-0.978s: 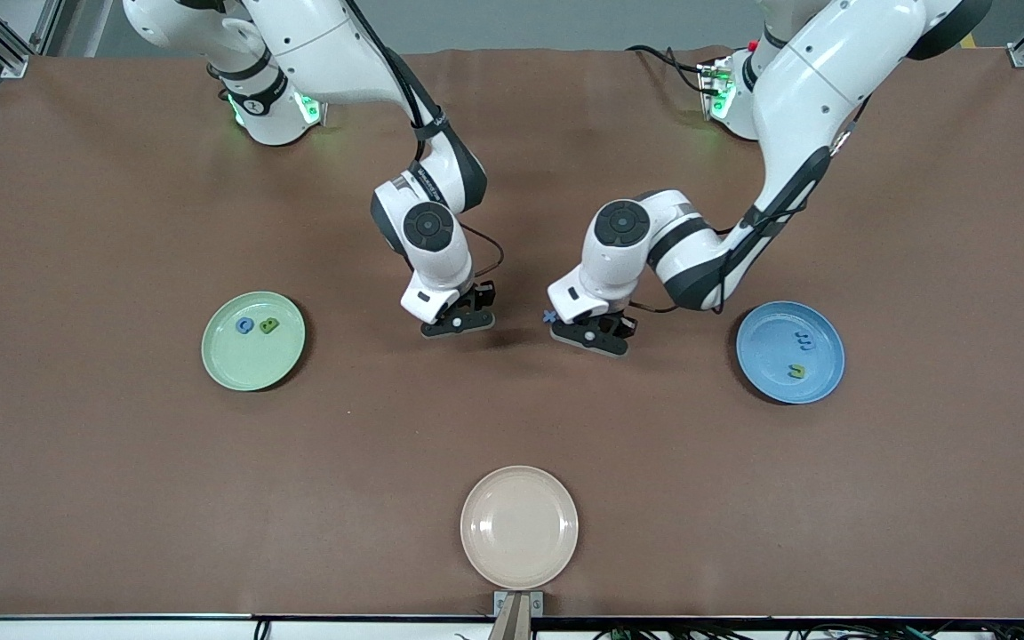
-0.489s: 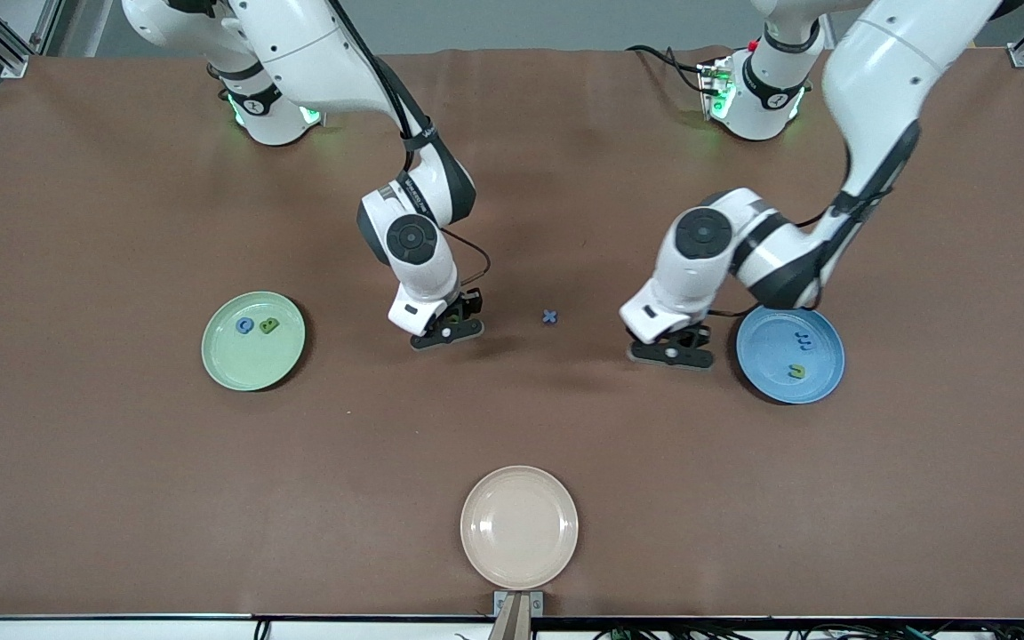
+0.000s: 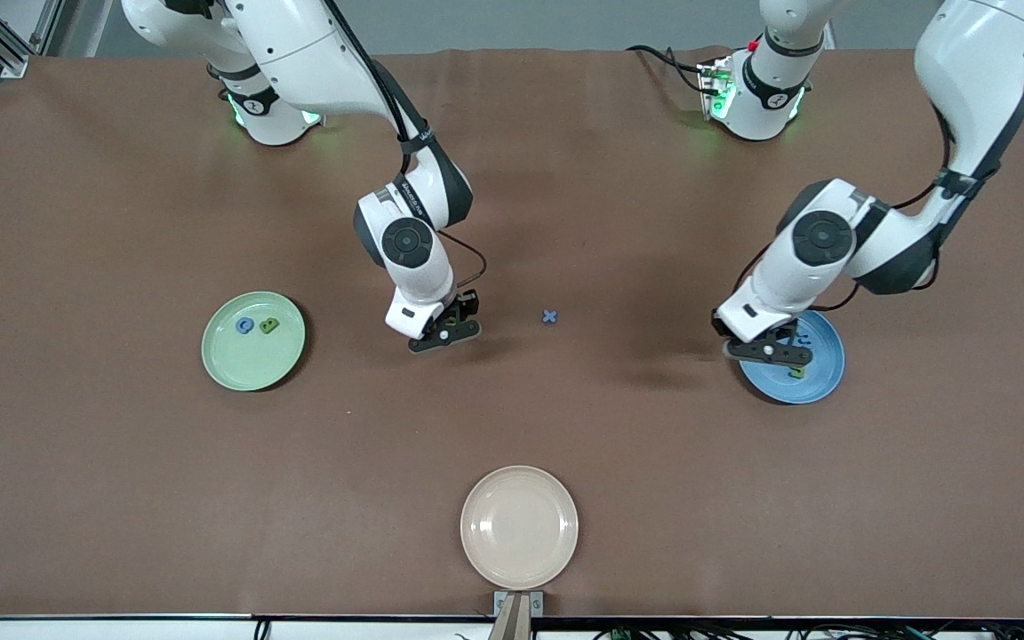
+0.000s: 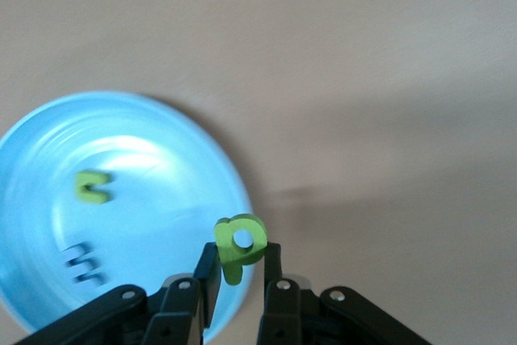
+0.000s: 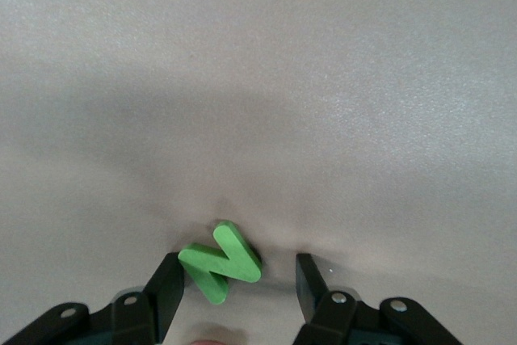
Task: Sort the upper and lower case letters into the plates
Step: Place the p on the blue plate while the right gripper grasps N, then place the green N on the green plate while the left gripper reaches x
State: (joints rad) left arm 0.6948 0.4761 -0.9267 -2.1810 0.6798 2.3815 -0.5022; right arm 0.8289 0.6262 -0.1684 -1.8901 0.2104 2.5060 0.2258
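My left gripper hangs over the edge of the blue plate and is shut on a green letter p. In the left wrist view the blue plate holds a green letter and a blue letter. My right gripper is down at the table's middle. It is open, with a green letter N lying on the table between its fingers and close to one finger. The pale green plate holds a blue letter and a green letter.
A small blue x letter lies on the brown table between the two grippers. A cream-beige plate sits by the table edge nearest the front camera.
My left gripper has swung from beside the blue x toward the left arm's end, carrying the green p over the blue plate. My right gripper has shifted slightly around the N.
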